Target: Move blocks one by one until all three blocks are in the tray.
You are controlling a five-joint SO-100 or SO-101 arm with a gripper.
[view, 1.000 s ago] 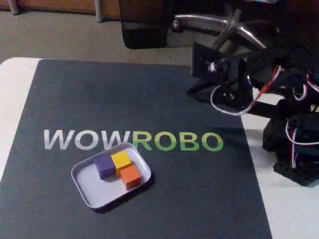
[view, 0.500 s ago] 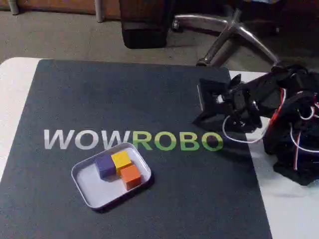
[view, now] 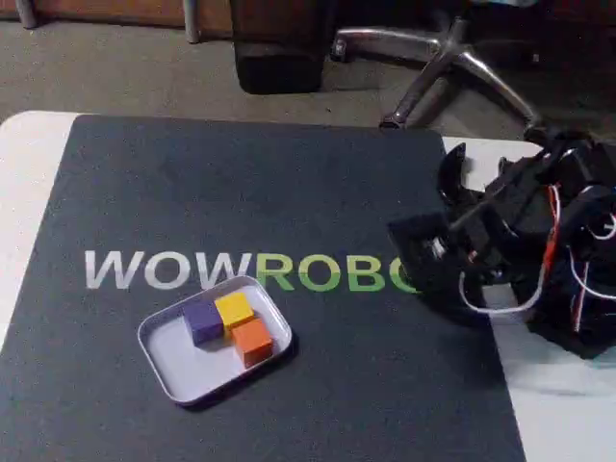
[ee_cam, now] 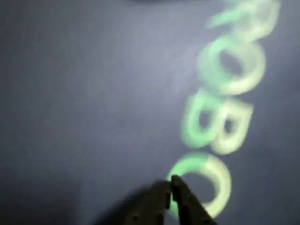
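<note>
In the fixed view the tray (view: 173, 371) lies on the dark mat at lower left, with all three blocks inside: purple (view: 203, 320), yellow (view: 234, 308) and orange (view: 252, 341), touching one another. My gripper (view: 416, 252) hangs low over the mat at the right, far from the tray, folded back toward the arm's base. In the wrist view the gripper (ee_cam: 171, 183) points at the last green letter of the mat's logo, its fingertips together and nothing between them. The picture there is blurred.
The dark mat (view: 241, 192) carries the WOWROBO lettering (view: 250, 271) across its middle. The arm's black base with loose wires (view: 568, 279) stands at the right on the white table. An office chair base (view: 452, 58) is on the floor behind.
The arm has folded down and back toward its base, and the gripper has sunk from above the mat's far right to just over the logo's end. Tray and blocks are unmoved.
</note>
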